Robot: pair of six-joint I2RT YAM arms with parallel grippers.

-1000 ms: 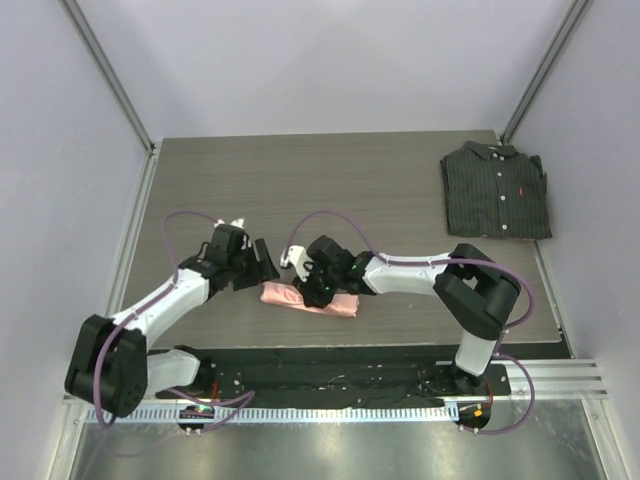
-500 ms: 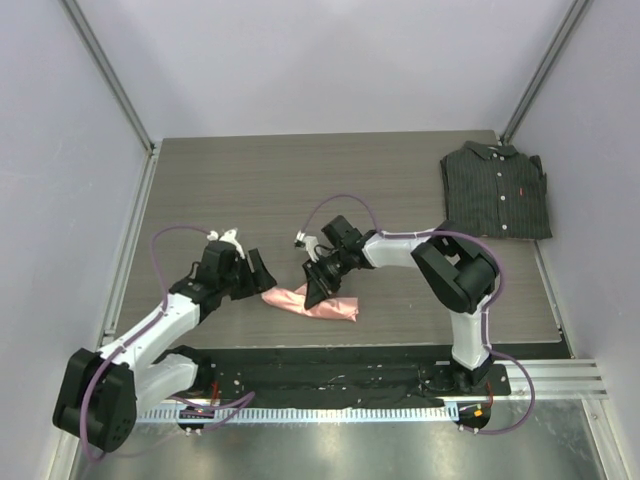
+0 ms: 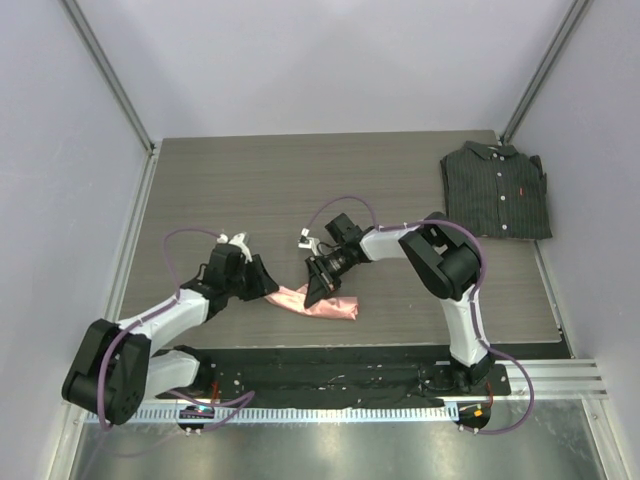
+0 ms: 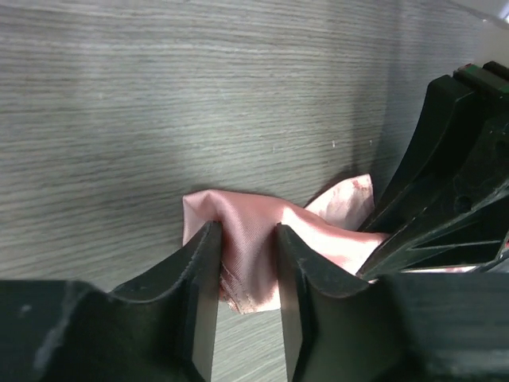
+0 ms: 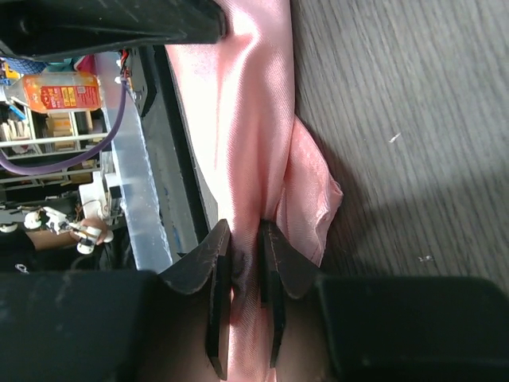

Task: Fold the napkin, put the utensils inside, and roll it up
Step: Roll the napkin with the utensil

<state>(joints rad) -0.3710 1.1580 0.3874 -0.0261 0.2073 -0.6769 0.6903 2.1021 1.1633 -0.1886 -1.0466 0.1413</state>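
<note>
- I see the table (image 3: 300, 190), grey wood grain, enclosed by pale walls on three sides.
- A dark pinstriped shirt (image 3: 496, 192) lies folded at the far right corner, well apart from both arms and from the work area.
- The black base plate (image 3: 330, 375) runs along the near edge, just below the napkin.
- In the right wrist view, an orange-labelled bottle (image 5: 60, 91) and other clutter show beyond the table edge, off the work surface.
- The two grippers stand close together. In the left wrist view the black body of the right one fills the right side and covers part of the cloth.
- The napkin (image 3: 330, 305) lies near the front edge, slightly left of centre, bunched into a rumpled strip running left to right.
- Left gripper (image 4: 247, 232): jaws narrow, one finger on each side of a raised fold at the napkin's left end, both touching the cloth.
- Right gripper (image 5: 246, 239): jaws nearly together, clamped on a thin ridge of the pink satin near the middle of the strip.
- The right end of the strip lies free on the table, past the right gripper.
</note>
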